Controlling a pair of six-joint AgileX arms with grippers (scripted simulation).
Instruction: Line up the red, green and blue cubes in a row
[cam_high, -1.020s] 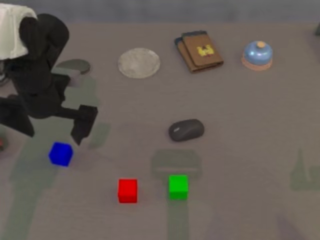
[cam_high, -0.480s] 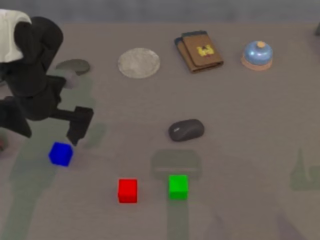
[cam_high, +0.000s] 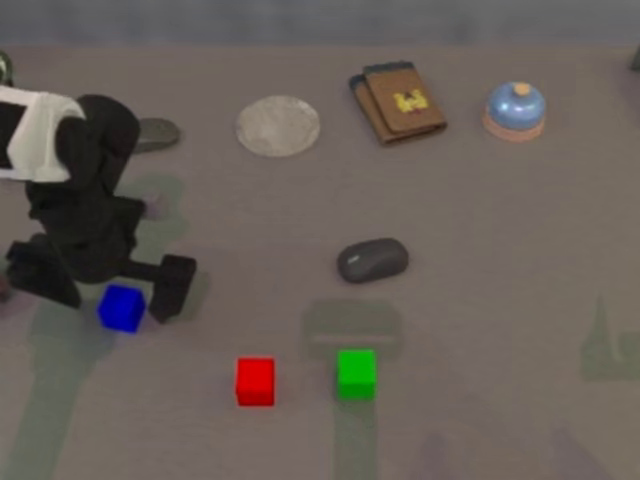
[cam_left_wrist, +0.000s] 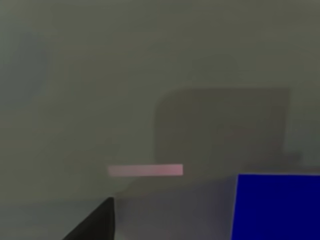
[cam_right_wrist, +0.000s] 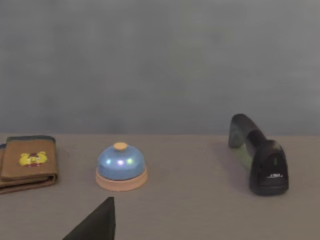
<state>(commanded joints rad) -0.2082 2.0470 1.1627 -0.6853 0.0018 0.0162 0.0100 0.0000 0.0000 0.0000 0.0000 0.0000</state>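
Note:
The blue cube (cam_high: 121, 307) lies at the table's left, between the two fingers of my left gripper (cam_high: 110, 287), which is open and low around it; whether a finger touches it I cannot tell. In the left wrist view the blue cube (cam_left_wrist: 277, 207) fills the corner, close beside one dark fingertip (cam_left_wrist: 97, 225). The red cube (cam_high: 255, 381) and the green cube (cam_high: 356, 373) sit side by side near the front edge, apart from each other. My right arm is out of the top view; its wrist view shows only one fingertip (cam_right_wrist: 97, 222) and, on the table ahead, the wallet, bell and scanner.
A dark grey mouse (cam_high: 372, 260) lies just behind the green cube. Along the back stand a round grey plate (cam_high: 278, 125), a brown wallet (cam_high: 398, 102) and a blue bell (cam_high: 516, 110). A black scanner (cam_right_wrist: 260, 160) stands near the bell (cam_right_wrist: 121, 167).
My left gripper has swung down and toward the front, from behind the blue cube to straddling it. The cubes have not moved.

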